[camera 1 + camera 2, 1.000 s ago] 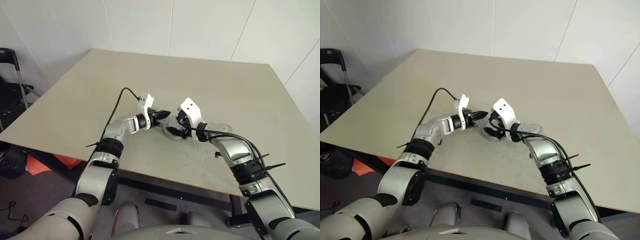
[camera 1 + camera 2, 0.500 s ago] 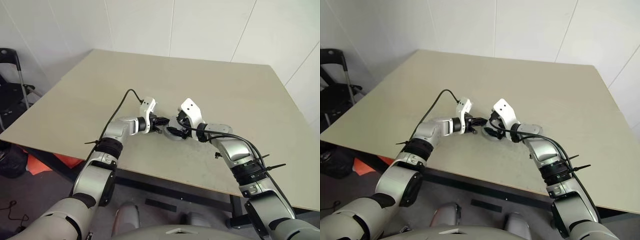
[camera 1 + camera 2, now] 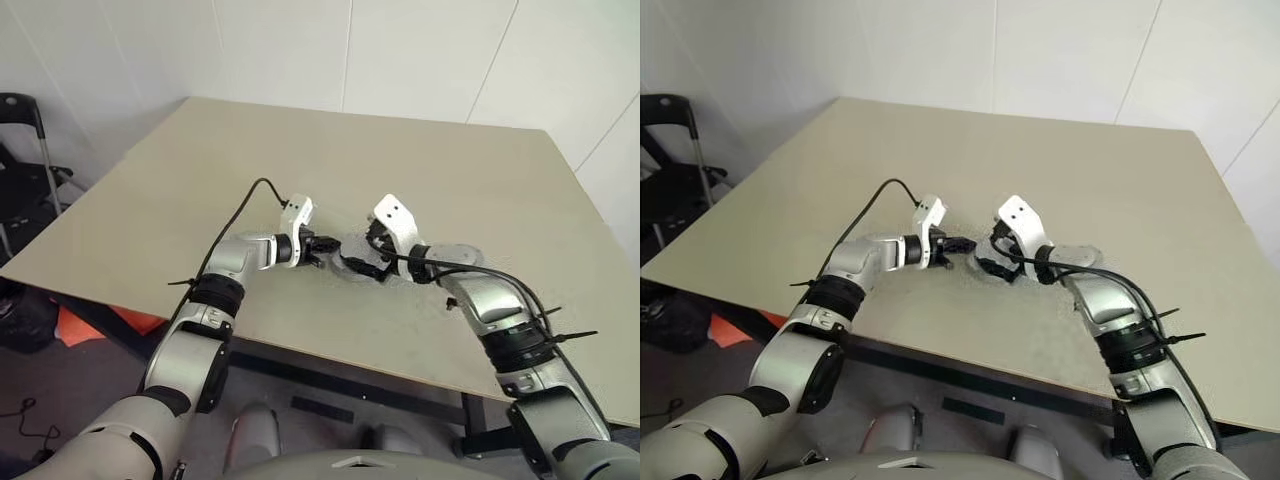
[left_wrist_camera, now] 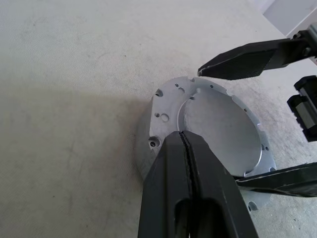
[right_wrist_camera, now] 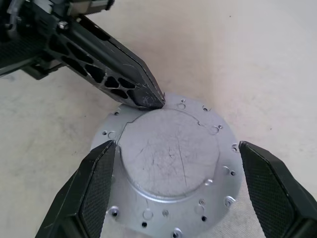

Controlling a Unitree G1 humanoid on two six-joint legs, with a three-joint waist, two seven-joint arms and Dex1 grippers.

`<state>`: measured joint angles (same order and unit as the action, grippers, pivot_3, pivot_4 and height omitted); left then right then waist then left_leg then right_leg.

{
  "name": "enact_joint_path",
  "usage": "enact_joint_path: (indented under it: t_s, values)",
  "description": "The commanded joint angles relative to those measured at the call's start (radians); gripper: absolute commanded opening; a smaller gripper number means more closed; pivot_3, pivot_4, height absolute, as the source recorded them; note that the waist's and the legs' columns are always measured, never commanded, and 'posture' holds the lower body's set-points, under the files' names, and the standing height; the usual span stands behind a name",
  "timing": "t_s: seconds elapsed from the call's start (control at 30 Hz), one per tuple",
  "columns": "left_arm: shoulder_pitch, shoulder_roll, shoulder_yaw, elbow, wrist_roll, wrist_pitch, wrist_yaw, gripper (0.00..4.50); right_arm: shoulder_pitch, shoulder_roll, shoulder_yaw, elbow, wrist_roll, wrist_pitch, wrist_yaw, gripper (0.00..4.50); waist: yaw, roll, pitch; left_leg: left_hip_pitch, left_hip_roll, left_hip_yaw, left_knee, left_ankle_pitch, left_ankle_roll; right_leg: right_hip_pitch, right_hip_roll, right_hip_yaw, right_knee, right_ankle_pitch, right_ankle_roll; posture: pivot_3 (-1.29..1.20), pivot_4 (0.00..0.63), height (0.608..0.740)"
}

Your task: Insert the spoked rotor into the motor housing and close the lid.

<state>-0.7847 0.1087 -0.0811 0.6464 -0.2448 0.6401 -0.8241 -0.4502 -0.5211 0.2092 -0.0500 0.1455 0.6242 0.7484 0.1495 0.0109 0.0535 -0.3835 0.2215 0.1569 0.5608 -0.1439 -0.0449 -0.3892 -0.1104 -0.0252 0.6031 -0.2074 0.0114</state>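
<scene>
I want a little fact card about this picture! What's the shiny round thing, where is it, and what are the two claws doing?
thing: round silver metal lid with small holes round its rim
where: flat on the beige table
left gripper: shut, tip on the lid's rim
right gripper: open, one finger at each side of the lid, not squeezing it
motor housing: hidden under the lid, cannot tell

Silver-grey lid (image 5: 171, 166) with fine scratches and small holes; black gripper fingers (image 5: 124, 82); speckled beige table (image 3: 200, 180)
</scene>
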Motion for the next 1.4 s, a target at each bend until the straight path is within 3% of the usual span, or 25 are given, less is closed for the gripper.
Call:
enact_joint_path:
  t_s: [0.03, 0.2, 0.6, 0.8, 1.2, 1.4]
  values:
    - [0.01, -0.003, -0.028, -0.004, 0.013, 0.03, -0.002, 0.0, 0.013, -0.077, -0.054, -0.145, 0.058, 0.034, 0.072, 4.47, 0.002, 0.0, 0.0, 0.0, 0.0, 0.0, 0.0, 0.0, 0.0, 0.0, 0.0, 0.0, 0.0, 0.0, 0.0, 0.0, 0.0, 0.74]
    - [0.009, -0.005, -0.031, -0.004, 0.015, 0.024, -0.004, 0.0, 0.023, -0.094, -0.172, -0.198, 0.176, 0.174, 0.069, 4.47, 0.001, 0.0, 0.0, 0.002, 0.0, 0.0, -0.001, 0.0, 0.0, 0.0, 0.0, 0.0, 0.0, -0.001, 0.001, 0.0, 0.0, 0.74]
    - [0.018, -0.009, -0.03, -0.009, 0.022, -0.009, -0.001, 0.0, -0.054, 0.102, -0.664, 0.181, 0.43, 0.749, -0.194, 4.47, 0.002, 0.001, 0.0, 0.001, -0.002, 0.0, -0.001, 0.0, 0.0, 0.0, -0.002, 0.0, 0.0, -0.001, 0.001, 0.0, 0.0, 0.74]
    - [0.025, -0.004, -0.029, -0.016, 0.023, -0.016, 0.0, 0.0, -0.036, 0.159, -0.71, 0.171, 0.469, 0.873, -0.235, 4.47, 0.002, 0.003, 0.0, 0.002, -0.001, 0.001, -0.003, 0.001, -0.001, 0.0, -0.002, 0.0, 0.0, -0.001, 0.001, 0.0, 0.0, 0.74]
    - [0.018, 0.011, -0.016, -0.011, 0.029, -0.031, 0.006, 0.0, -0.061, 0.407, -0.739, 0.204, 0.475, 0.833, -0.362, 4.47, -0.021, 0.0, -0.003, 0.015, 0.001, 0.001, -0.021, 0.008, -0.013, 0.0, 0.002, 0.0, 0.0, -0.005, 0.008, 0.0, 0.0, 0.74]
    - [0.01, 0.015, -0.008, -0.004, 0.031, -0.041, 0.01, 0.0, -0.089, 0.446, -0.744, 0.22, 0.479, 0.828, -0.381, 4.47, -0.025, 0.0, -0.003, 0.013, 0.0, 0.001, -0.021, 0.008, -0.013, 0.0, 0.002, 0.0, -0.001, -0.005, 0.007, 0.0, 0.0, 0.74]
